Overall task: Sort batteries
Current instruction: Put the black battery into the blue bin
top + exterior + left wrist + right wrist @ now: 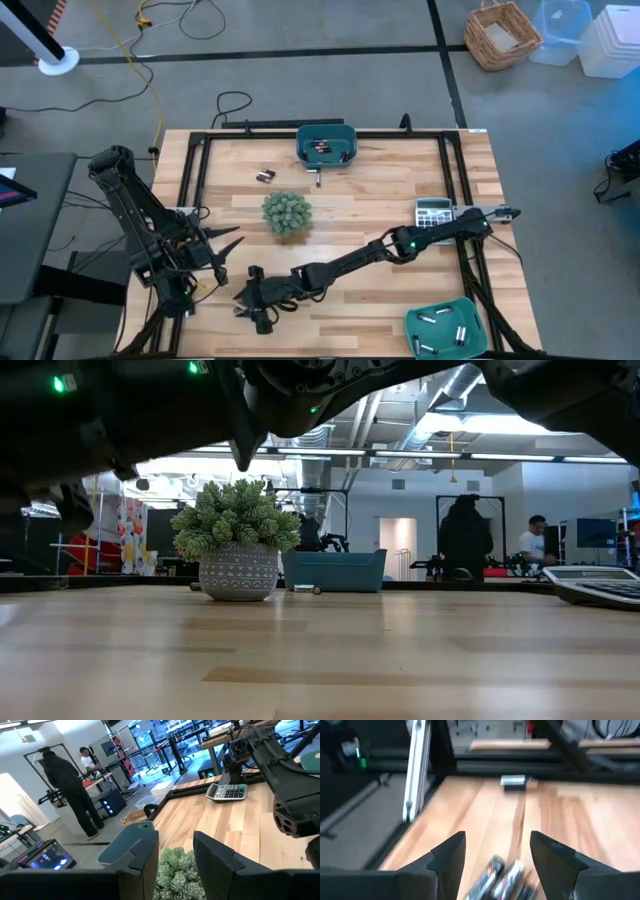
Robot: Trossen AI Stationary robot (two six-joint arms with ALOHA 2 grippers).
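A small cluster of dark and silvery batteries lies on the wood near the table's near-left corner. My right gripper is open just above them, one finger on each side; I see no touch. Its arm reaches across the table from the right. Another battery lies farther on, by the black frame. A few batteries lie loose near the far teal bin, which holds some cells. A near-right teal bin holds several. My left gripper waits open at the left, held level.
A potted plant stands mid-table, left of centre. A grey calculator lies at the right. A black frame runs round the tabletop. People stand in the room beyond the table.
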